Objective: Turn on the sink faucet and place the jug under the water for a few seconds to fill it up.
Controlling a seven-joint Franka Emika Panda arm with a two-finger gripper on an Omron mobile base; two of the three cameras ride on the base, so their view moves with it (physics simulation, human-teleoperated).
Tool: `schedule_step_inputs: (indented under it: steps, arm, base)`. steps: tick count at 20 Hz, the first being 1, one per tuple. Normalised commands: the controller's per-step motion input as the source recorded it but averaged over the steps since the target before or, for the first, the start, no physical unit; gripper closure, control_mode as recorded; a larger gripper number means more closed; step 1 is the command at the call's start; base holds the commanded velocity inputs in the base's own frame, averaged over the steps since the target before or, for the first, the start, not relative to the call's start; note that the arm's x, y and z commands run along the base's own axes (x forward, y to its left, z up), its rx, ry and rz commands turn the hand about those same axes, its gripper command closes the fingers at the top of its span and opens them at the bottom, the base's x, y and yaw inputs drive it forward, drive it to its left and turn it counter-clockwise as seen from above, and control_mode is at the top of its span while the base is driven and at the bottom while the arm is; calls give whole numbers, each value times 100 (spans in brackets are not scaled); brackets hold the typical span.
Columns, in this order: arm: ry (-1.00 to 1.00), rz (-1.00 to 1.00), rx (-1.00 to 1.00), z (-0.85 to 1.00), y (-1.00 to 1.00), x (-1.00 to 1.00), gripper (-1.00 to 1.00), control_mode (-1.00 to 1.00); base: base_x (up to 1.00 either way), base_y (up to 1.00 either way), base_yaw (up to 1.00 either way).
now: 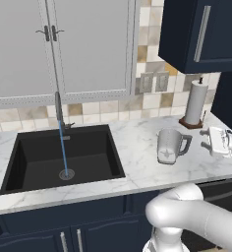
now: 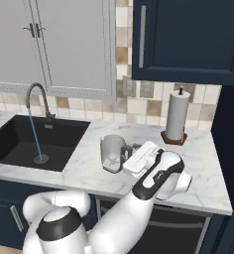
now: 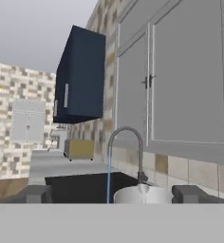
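The sink faucet (image 1: pixel 58 106) stands behind the black sink (image 1: pixel 34 170), and a thin blue stream of water (image 1: pixel 63 147) falls from it to the drain (image 1: pixel 66 173). The pale grey jug (image 1: pixel 169 145) stands upright on the marble counter right of the sink, its loop handle facing right. My gripper (image 1: pixel 204 139) hovers just right of that handle, open and level with the jug, touching nothing. In the hand view the jug's rim (image 3: pixel 142 194) sits low between the spread fingertips (image 3: pixel 35 193), with the faucet (image 3: pixel 128 142) and water (image 3: pixel 108 175) beyond it.
A white paper-towel roll (image 1: pixel 195 103) on a dark stand is at the back right by the tiled wall. Dark upper cabinets (image 1: pixel 201 34) hang above it. The counter's front edge (image 1: pixel 113 189) runs close below the jug.
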Motion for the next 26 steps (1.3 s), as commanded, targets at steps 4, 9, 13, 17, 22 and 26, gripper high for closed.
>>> schedule_step_inputs:
  steps: [4,9,13,17,22,26]
  arm:
    - [0,-2,-11,-22,15,23,-100,-100]
    - [0,-1,-8,-28,9,28,-100,-100]
    - [0,0,-4,-26,1,31,-100,-100]
    - [1,0,0,-22,-2,46,-100,-100]
    - [0,0,0,-26,-4,44,-100,-100]
    - [-1,0,0,-27,-1,12,-100,-100]
  base:
    - [0,0,0]
    - [0,0,0]
    - [0,0,0]
    - [0,0,0]
    - [0,0,0]
    - [0,0,0]
